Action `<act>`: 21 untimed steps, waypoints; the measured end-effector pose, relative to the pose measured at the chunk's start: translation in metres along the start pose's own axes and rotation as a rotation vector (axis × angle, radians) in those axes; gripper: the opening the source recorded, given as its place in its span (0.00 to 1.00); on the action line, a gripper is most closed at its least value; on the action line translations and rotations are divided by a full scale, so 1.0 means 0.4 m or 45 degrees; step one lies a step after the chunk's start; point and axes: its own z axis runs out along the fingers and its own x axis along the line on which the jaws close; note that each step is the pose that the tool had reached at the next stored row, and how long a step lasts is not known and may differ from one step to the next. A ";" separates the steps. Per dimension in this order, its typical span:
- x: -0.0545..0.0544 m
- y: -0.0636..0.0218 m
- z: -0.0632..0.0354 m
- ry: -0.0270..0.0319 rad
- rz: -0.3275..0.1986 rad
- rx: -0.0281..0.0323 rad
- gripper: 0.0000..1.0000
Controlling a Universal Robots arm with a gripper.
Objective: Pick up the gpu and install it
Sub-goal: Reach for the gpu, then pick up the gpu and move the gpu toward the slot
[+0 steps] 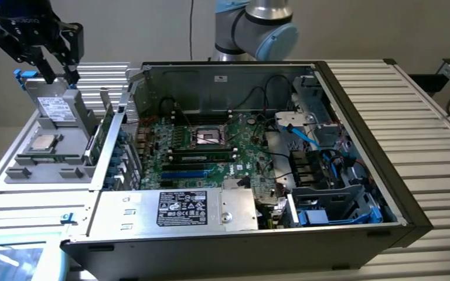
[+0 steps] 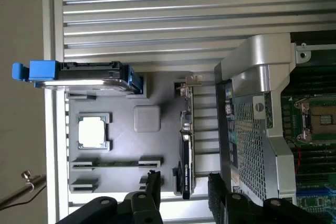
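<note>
The gpu (image 1: 105,133) stands on edge in a slot of the grey parts holder (image 1: 23,174), just outside the open computer case's wall. In the wrist view the gpu (image 2: 186,148) is seen edge-on, black shroud and green board, with its metal bracket (image 2: 193,80) at the far end. My gripper (image 1: 61,77) hangs open high over the holder, near the top of the upright hard drive (image 1: 56,109). In the wrist view the gripper (image 2: 185,196) has its two black fingers (image 2: 153,192) spread either side of the gpu's near end, well above it.
The holder (image 2: 126,148) also carries a CPU (image 2: 93,132), a thin RAM stick (image 2: 116,163) and the blue-railed hard drive (image 2: 79,75). The open case (image 1: 365,117) holds the motherboard (image 1: 201,146), cables and a power supply (image 1: 187,208). Ribbed metal table (image 1: 436,134) surrounds everything.
</note>
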 end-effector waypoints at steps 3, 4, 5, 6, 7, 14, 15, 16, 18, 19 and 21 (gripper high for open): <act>0.008 -0.001 0.000 0.0000 0.000 0.0000 0.49; 0.008 -0.001 0.000 -0.0001 0.000 0.0000 0.49; 0.008 -0.001 0.000 0.0000 0.000 0.0000 0.49; 0.008 -0.001 0.000 0.0000 0.000 0.0000 0.49; 0.008 -0.001 0.000 0.0000 0.000 0.0000 0.49; 0.008 -0.001 0.000 0.0000 0.000 0.0000 0.49; 0.008 -0.001 0.000 0.0000 0.000 0.0000 0.49; 0.008 -0.001 0.000 0.0000 0.000 0.0000 0.49; 0.008 -0.001 0.002 0.0000 0.000 0.0001 0.49; 0.009 -0.001 0.005 0.0000 0.000 0.0000 0.49; 0.009 -0.001 0.014 0.0000 0.000 0.0000 0.49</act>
